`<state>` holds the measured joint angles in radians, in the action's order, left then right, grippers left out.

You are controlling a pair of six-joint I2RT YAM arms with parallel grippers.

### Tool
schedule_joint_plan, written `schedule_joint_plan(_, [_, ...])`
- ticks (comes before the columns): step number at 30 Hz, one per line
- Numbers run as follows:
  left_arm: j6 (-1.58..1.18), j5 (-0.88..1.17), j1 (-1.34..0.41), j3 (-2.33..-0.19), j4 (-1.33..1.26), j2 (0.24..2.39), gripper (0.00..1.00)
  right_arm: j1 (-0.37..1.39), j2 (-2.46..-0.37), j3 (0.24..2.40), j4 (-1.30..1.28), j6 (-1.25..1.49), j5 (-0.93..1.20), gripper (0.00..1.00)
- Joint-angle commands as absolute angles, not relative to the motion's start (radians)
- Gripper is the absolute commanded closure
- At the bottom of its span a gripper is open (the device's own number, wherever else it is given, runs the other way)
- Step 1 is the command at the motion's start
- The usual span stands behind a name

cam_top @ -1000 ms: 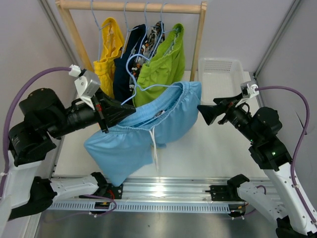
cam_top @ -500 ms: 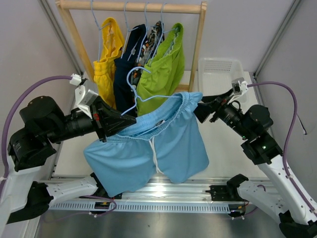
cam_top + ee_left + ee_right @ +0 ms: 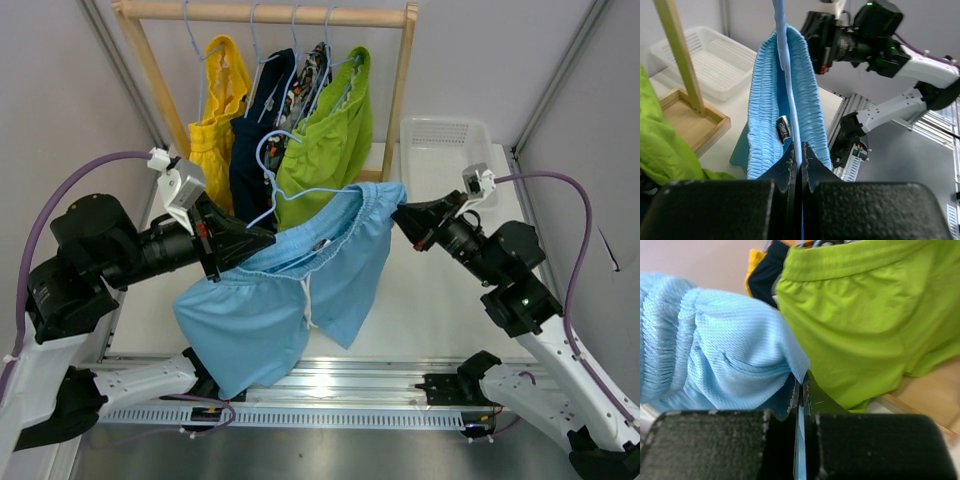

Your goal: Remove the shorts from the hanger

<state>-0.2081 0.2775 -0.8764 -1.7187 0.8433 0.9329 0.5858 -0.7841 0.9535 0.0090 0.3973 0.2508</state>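
The light blue shorts point(image 3: 300, 290) with a white drawstring hang on a pale blue hanger point(image 3: 272, 172) in front of the rack. My left gripper point(image 3: 266, 240) is shut on the hanger's lower bar point(image 3: 790, 100), which runs up between the waistband's two sides point(image 3: 767, 100). My right gripper point(image 3: 398, 214) is shut on the waistband's right corner; the blue fabric point(image 3: 725, 360) is pinched at its fingertips point(image 3: 801, 377). Yellow point(image 3: 215, 110), navy point(image 3: 255, 130), patterned point(image 3: 308, 75) and lime green shorts point(image 3: 330, 140) hang on the rack behind.
The wooden rack point(image 3: 270, 12) stands at the back, its right post point(image 3: 400, 90) on a wooden foot point(image 3: 685, 115). A white basket point(image 3: 445, 150) sits at the back right. Grey walls close in on both sides. The lime shorts point(image 3: 855, 330) hang just behind my right fingers.
My right gripper moved in to the waistband's right corner and shut on it. The shorts' legs swung back to the left. The left gripper kept its hold on the hanger.
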Motion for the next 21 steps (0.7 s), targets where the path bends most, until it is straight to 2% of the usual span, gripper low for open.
schedule_joint_plan(1, [-0.198, 0.17, -0.882, -1.756, 0.842, 0.92, 1.0, 0.56, -0.732, 1.003, -0.047, 0.342, 0.057, 1.0])
schedule_joint_plan(4, [-0.192, 0.13, -0.882, -1.746, 0.886, 0.913, 1.0, 0.433, -0.741, 1.044, -0.096, 0.328, 0.049, 1.0])
schedule_joint_plan(10, [-0.198, 0.097, -0.882, -1.73, 0.925, 0.881, 1.0, 0.074, -0.756, 1.048, -0.084, 0.443, 0.251, 1.0])
schedule_joint_plan(13, [-0.195, 0.075, -0.882, -1.736, 0.94, 0.874, 1.0, -0.026, -0.767, 1.031, -0.08, 0.486, 0.31, 1.0])
schedule_joint_plan(21, [-0.199, 0.043, -0.882, -1.737, 0.916, 0.873, 1.0, -0.038, -0.738, 0.913, -0.06, 0.543, 0.36, 1.0])
